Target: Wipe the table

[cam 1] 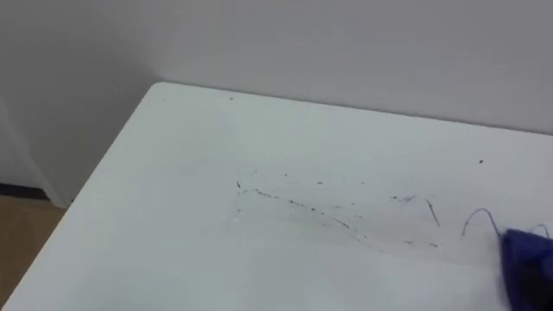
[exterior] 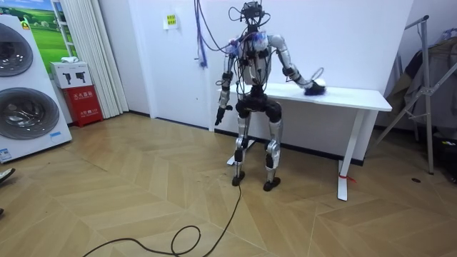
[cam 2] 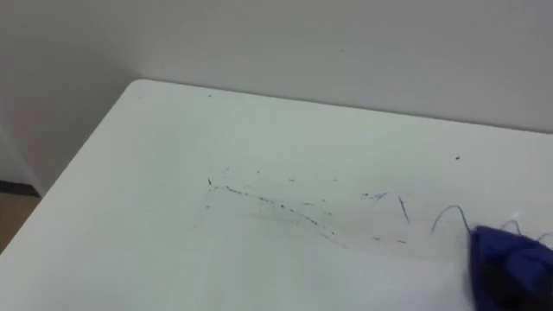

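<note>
White rectangular table (cam 1: 173, 216): dark pen scribbles (cam 1: 294, 206) at centre. Crumpled blue cloth (cam 1: 525, 259) at four o'clock beneath right hand (exterior: 307, 84), apparently staged to wipe them. Left hand (exterior: 219, 116) hangs idle. Both grips indiscernible.

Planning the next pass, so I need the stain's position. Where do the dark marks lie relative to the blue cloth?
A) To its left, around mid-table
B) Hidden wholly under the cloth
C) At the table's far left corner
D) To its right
A: the dark marks run across the middle of the table, to the left of the blue cloth at the view's right edge.
</note>
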`<state>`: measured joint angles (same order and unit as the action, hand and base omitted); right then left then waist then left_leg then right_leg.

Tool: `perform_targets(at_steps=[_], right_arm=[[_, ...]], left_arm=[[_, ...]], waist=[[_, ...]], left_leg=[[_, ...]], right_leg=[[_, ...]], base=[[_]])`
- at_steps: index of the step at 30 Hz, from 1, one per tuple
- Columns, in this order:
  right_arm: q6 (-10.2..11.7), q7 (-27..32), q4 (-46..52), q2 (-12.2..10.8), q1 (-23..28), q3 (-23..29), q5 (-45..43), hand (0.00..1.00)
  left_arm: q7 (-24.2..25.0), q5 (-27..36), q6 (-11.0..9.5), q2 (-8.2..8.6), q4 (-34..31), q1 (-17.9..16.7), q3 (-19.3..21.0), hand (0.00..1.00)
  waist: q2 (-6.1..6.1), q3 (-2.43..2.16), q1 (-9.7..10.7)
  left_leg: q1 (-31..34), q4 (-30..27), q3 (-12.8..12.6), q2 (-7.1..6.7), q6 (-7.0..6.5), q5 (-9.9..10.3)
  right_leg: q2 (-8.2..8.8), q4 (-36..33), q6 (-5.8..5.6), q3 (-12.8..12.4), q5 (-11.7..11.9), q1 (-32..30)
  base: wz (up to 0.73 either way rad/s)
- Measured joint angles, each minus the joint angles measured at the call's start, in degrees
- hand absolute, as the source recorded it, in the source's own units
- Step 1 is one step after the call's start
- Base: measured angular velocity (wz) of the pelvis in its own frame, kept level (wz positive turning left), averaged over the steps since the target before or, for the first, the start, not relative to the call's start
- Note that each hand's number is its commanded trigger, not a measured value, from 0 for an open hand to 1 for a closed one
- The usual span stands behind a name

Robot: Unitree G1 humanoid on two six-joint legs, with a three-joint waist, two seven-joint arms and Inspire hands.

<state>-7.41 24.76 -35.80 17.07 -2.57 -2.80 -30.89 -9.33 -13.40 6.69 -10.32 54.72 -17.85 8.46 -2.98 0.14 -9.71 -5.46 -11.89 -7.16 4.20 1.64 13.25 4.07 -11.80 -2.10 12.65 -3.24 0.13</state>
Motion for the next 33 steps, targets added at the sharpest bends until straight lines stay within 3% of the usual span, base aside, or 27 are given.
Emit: perform_targets(at_steps=[1,3,5,7,9,10,11,12,15,19,21,23,26,29,30,31,32,33], right_arm=[[-0.2,-1.74,1.32,-0.08,-2.19,-3.01,-2.02,1.0],[1.41,-7.52,2.49,-0.21,-10.84,-10.6,-6.87,1.0],[2.15,-10.26,1.49,-0.31,-14.91,-11.69,-6.96,1.0],[2.46,-11.01,-0.81,-0.28,-15.86,-11.62,-6.68,1.0],[3.38,-10.13,-4.97,0.06,-12.54,-9.89,-5.84,1.0],[6.57,-7.35,-5.13,-0.54,-8.77,-6.66,-4.73,1.0],[8.03,-5.94,-5.34,-0.61,-7.04,-5.8,-4.56,1.0],[10.82,-3.46,-5.65,-0.65,-3.29,-3.46,-2.62,1.0],[14.88,1.28,-6.09,-0.63,4.3,3.32,1.11,1.0],[16.16,5.76,-6.21,0.34,11.39,10.63,3.76,1.0],[16.21,6.49,-7.37,1.25,15.08,14.43,5.68,1.0],[16.17,6.28,-9.24,3.0,15.73,15.12,8.28,1.0],[14.9,4.55,-10.04,3.89,14.18,14.68,9.88,1.0],[8.56,2.77,-10.57,3.57,7.7,12.34,9.99,1.0],[4.61,1.82,-10.12,3.06,4.29,10.62,10.06,1.0],[2.51,0.77,-9.56,2.7,2.29,9.52,9.58,1.0],[-0.96,-1.58,-8.17,1.66,-1.98,5.21,7.41,1.0],[-3.09,-5.06,-6.97,1.09,-8.17,-0.69,4.39,1.0]], left_arm=[[0.07,-0.01,-0.03,0.04,-0.3,0.06,-0.34,0.0],[0.92,0.17,0.51,0.17,-2.11,0.19,-0.78,0.0],[1.62,0.54,1.07,0.25,-2.54,-1.05,-0.81,0.0],[1.88,2.7,2.1,-0.15,-3.05,-3.33,-0.8,0.0],[2.78,4.08,3.04,-0.4,-3.07,-6.68,-0.52,0.0],[3.33,4.02,3.04,-0.17,-3.19,-8.18,0.42,0.0],[3.51,3.86,3.06,-0.19,-3.05,-8.64,0.71,0.0],[3.64,3.47,3.01,-0.18,-3.02,-8.87,1.99,0.0],[3.78,0.02,2.0,-0.15,-3.1,-8.26,5.25,0.0],[3.27,-1.25,0.24,-1.23,-3.56,-7.54,8.61,0.0],[3.17,-0.94,0.25,-1.93,-5.22,-8.08,11.18,0.0],[2.6,-0.64,0.23,-2.15,-6.95,-8.14,11.44,0.0],[2.21,-0.11,0.27,-1.87,-8.57,-7.87,9.76,0.0],[2.14,0.38,0.74,-1.32,-8.32,-7.94,5.54,0.0],[2.16,0.33,0.89,-0.62,-8.26,-7.79,4.64,0.0],[2.18,0.2,0.91,-0.09,-8.05,-7.62,4.48,0.0],[2.29,0.19,1.47,0.56,-7.07,-6.39,3.91,0.0],[2.88,0.2,1.99,0.65,-5.08,-5.57,3.27,0.0]], waist=[[0.01,0.05,-0.72],[-0.01,0.76,-2.89],[0.17,0.69,-5.7],[-0.03,0.56,-6.16],[0.18,0.65,-5.97],[0.29,0.55,-4.49],[0.13,0.49,-3.56],[-0.15,0.27,-2.57],[-0.16,0.0,-1.23],[0.15,-0.67,1.9],[0.18,-1.79,3.15],[0.17,-1.86,3.72],[0.3,-1.9,3.16],[0.73,-1.74,1.72],[0.83,-1.65,0.39],[0.86,-1.53,-0.31],[1.0,-1.45,-1.76],[1.21,-0.86,-3.62]], left_leg=[[0.37,-0.07,0.8,-0.01,0.04,-0.03],[1.93,-0.57,4.67,0.11,0.93,-0.57],[1.81,0.64,6.58,0.16,1.22,-1.48],[1.72,0.75,9.01,0.01,1.36,-1.8],[1.32,0.48,9.65,-0.15,1.34,-1.88],[0.76,0.53,9.65,-0.55,1.15,-1.99],[0.36,0.57,9.58,-0.89,1.1,-2.02],[-0.4,0.83,9.18,-1.52,1.04,-2.06],[-1.8,0.96,7.63,-2.7,0.58,-1.79],[-1.8,1.03,5.89,-3.09,-1.09,-0.79],[-2.15,0.95,5.33,-3.04,-1.37,-0.19],[-2.21,0.45,5.21,-3.01,-1.48,0.06],[-2.4,0.15,4.77,-2.86,-1.46,0.07],[-2.84,0.2,3.02,-2.24,-1.3,-0.01],[-2.84,0.42,1.56,-1.75,-1.07,-0.12],[-2.74,0.48,1.08,-1.59,-0.95,-0.14],[-2.27,0.46,1.2,-1.59,-0.76,-0.06],[-2.01,0.46,1.62,-1.59,-0.77,-0.08]], right_leg=[[-0.27,-0.17,0.17,0.09,-0.1,-0.5],[-1.1,-0.1,1.27,0.86,-1.29,-0.89],[-1.16,0.14,1.68,2.31,-2.15,-0.42],[-0.96,0.35,1.71,4.12,-2.97,0.7],[-0.48,1.22,1.17,6.55,-3.47,3.0],[-0.05,1.22,0.55,6.62,-3.87,4.23],[0.27,1.31,-0.09,6.56,-4.27,5.11],[1.05,1.43,-1.31,6.26,-5.11,6.55],[2.2,2.45,-2.11,6.28,-5.73,8.88],[2.6,3.06,-2.44,5.58,-5.82,9.26],[2.57,2.87,-2.57,4.84,-5.74,9.43],[2.59,2.67,-2.69,4.75,-5.56,9.59],[2.48,2.43,-2.52,4.4,-5.18,9.51],[1.99,1.8,-1.94,3.04,-4.55,8.81],[1.78,1.29,-1.49,2.78,-4.12,7.72],[1.61,0.78,-1.28,2.35,-3.99,6.89],[1.4,-0.14,-0.72,2.29,-3.59,5.18],[0.9,-0.96,0.12,2.43,-3.04,3.48]], base=[[-0.05],[0.43],[0.63],[0.77],[0.85],[0.83],[0.83],[0.58],[0.19],[-0.13],[-0.16],[-0.08],[-0.12],[-0.44],[-0.55],[-0.77],[-0.92],[-0.93]])
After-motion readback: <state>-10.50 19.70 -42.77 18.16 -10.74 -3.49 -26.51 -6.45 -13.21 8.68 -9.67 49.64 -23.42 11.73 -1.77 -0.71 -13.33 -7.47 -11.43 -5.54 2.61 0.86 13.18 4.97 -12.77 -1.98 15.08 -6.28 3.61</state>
